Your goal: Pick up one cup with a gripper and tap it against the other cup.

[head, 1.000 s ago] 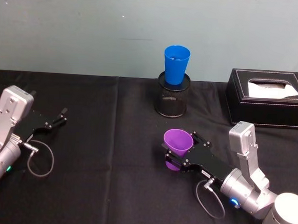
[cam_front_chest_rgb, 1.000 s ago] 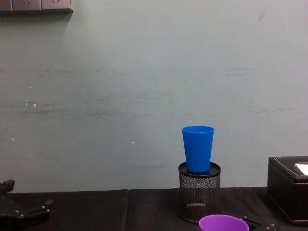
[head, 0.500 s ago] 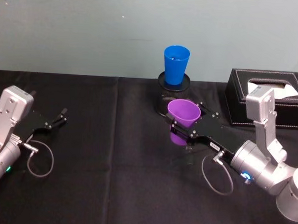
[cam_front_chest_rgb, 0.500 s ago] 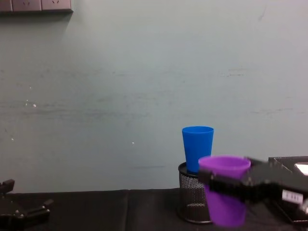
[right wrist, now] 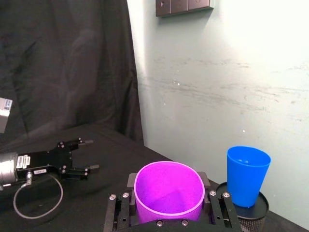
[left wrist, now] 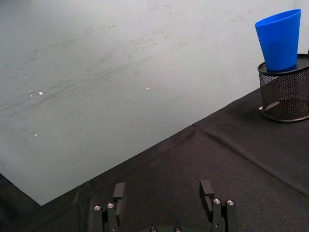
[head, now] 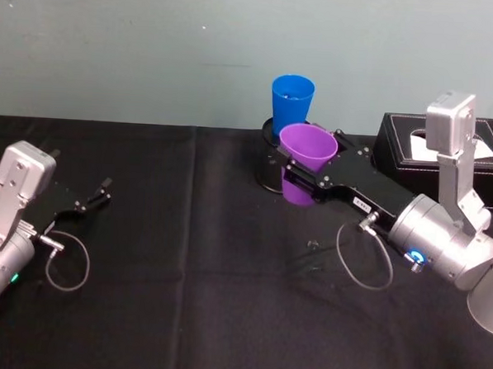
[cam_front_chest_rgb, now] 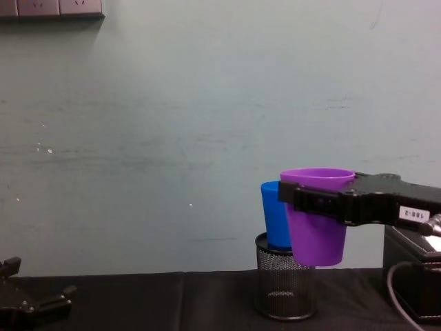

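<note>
My right gripper (head: 307,160) is shut on the purple cup (head: 305,161), holding it upright in the air by its upper wall. The purple cup (cam_front_chest_rgb: 315,219) hangs level with the blue cup (cam_front_chest_rgb: 273,215), just in front and to the right of it. The blue cup (head: 291,104) stands upright on a black wire-mesh pen holder (head: 268,171) at the back of the table. In the right wrist view a gap separates the purple cup (right wrist: 168,191) from the blue cup (right wrist: 247,175). My left gripper (head: 97,195) rests open at the far left, holding nothing.
A black tissue box (head: 446,166) stands at the back right, close behind my right arm. The black cloth (head: 193,256) covers the table, and a pale wall runs directly behind the pen holder (cam_front_chest_rgb: 283,289). The left gripper's fingers (left wrist: 119,192) point toward the wall.
My right arm has lifted the purple cup off the table and carried it almost straight up, to the level of the blue cup. The left arm has not moved.
</note>
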`<state>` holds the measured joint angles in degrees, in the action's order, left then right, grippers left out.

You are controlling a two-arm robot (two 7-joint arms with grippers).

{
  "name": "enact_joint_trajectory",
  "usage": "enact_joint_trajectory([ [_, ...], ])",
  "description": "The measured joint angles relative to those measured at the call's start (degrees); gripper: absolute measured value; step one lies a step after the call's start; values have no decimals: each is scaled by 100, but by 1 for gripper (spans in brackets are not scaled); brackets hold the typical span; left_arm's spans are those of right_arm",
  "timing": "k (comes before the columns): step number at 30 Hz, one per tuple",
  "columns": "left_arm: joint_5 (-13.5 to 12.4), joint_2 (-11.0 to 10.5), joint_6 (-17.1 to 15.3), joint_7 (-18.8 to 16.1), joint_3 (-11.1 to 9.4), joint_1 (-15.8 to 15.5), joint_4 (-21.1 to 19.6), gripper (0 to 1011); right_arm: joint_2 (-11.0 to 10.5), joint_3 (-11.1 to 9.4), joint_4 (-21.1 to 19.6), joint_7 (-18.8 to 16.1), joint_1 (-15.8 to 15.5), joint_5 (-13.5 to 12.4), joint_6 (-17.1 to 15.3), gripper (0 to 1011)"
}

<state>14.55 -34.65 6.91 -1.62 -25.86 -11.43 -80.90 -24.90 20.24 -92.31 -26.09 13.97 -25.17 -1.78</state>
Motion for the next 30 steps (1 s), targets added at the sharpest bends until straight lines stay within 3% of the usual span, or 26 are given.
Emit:
enact_joint_trajectory([
  [30, 0, 0, 0, 0, 0, 0, 0, 1000, 14, -2, 57, -21, -10, 16, 40, 736],
])
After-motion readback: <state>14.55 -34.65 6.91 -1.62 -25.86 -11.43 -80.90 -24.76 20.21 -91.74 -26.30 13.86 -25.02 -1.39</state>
